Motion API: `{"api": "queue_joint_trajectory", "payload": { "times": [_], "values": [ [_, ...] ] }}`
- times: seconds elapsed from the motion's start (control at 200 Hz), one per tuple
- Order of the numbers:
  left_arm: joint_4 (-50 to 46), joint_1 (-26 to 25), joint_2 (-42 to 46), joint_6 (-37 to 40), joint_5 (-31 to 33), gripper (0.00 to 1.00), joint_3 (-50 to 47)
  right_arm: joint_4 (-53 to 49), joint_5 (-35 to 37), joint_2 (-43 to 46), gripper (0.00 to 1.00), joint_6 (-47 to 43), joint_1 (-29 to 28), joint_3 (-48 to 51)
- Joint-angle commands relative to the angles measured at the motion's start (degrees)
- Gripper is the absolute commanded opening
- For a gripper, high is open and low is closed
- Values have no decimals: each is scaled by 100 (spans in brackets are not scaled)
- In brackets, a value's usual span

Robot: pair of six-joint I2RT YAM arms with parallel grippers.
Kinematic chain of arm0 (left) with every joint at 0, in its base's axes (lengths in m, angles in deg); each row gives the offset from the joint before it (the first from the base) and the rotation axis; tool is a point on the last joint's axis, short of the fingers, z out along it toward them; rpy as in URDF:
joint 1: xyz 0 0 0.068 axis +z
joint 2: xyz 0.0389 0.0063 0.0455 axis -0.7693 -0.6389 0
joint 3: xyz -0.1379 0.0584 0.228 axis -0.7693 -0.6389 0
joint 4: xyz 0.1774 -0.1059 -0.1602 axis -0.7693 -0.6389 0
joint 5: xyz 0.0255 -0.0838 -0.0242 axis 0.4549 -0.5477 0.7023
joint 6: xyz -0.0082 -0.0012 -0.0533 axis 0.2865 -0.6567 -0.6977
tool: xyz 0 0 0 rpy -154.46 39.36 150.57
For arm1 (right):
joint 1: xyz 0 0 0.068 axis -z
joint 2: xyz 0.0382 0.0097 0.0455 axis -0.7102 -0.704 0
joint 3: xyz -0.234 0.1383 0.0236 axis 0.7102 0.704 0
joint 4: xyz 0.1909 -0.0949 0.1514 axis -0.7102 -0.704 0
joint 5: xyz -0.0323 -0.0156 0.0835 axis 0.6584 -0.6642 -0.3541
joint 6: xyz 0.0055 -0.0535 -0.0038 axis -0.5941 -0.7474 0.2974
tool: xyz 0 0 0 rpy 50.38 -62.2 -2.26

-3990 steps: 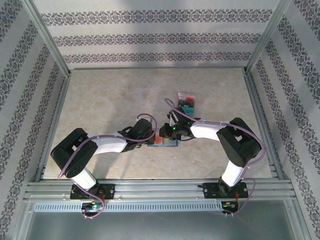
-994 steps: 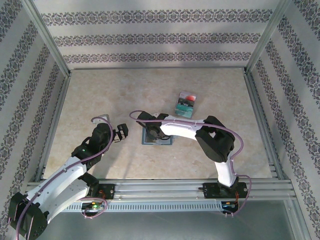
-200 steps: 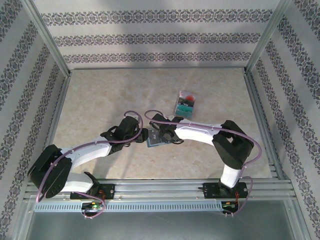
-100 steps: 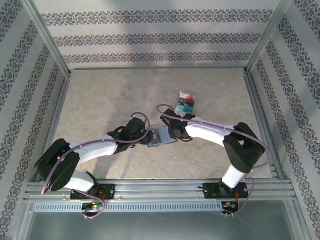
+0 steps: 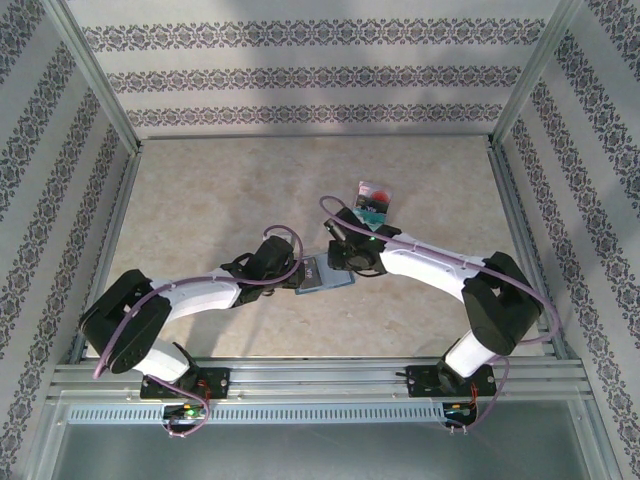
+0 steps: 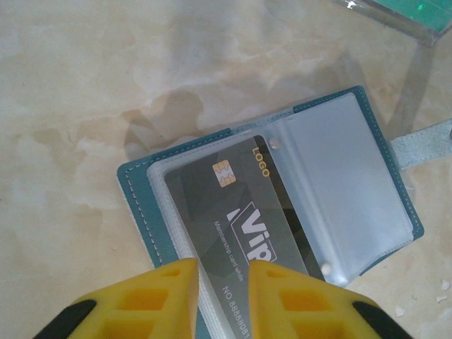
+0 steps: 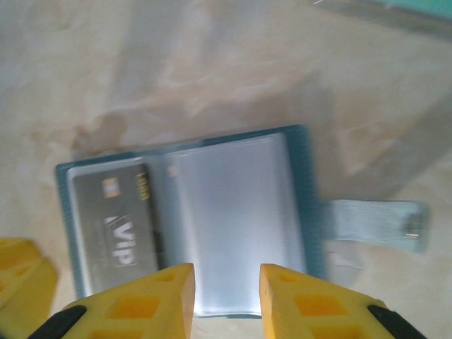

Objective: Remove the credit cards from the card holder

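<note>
Teal holder: the small teal-blue folding card holder point(image 6: 135, 194) lies open and flat on the marbled beige tabletop point(image 6: 70, 106), between the left tool point(image 6: 222, 272) and the right tool point(image 7: 227, 277).
Dark card: a grey-black plastic VIP card point(image 6: 233, 212) sits in a clear sleeve, its near end under the left tool's tips.
Left tool: narrow gap; whether it grips, cannot tell.
Right tool: narrow gap over the holder's near edge; grip unclear.
Strap: a pale snap strap point(image 7: 378, 224) juts out rightward of the right tool.
Case: red and teal cards point(image 5: 371, 203) lie in a clear case beyond the right tool.
</note>
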Motion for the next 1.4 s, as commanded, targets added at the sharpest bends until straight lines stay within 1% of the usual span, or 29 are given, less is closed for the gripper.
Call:
{"api": "queue_joint_trajectory", "payload": {
  "times": [0.0, 0.11, 0.4, 0.719, 1.039, 1.214, 1.394],
  "values": [
    [392, -10, -149, -144, -90, 21, -82, 434, -700, -316, 30, -15, -86, -76],
    [463, 12, -278, -149, -136, 18, -46, 606, -946, -482, 30, 4, -66, -90],
    [630, 126, -637, -198, -258, 17, -8, 1091, -1379, -659, 30, 165, 69, 182],
    [709, 149, -830, -238, -384, 17, -26, 1258, -1418, -693, 29, 228, 210, 418],
    [725, 179, -837, -256, -424, 17, -94, 1503, -1579, -960, 29, 293, 272, 543],
    [745, 179, -890, -265, -450, 17, -116, 1748, -1773, -1019, 27, 357, 278, 617],
    [745, 179, -836, -265, -404, 17, -181, 2086, -2009, -881, 27, 447, 365, 822]
  ]
}}
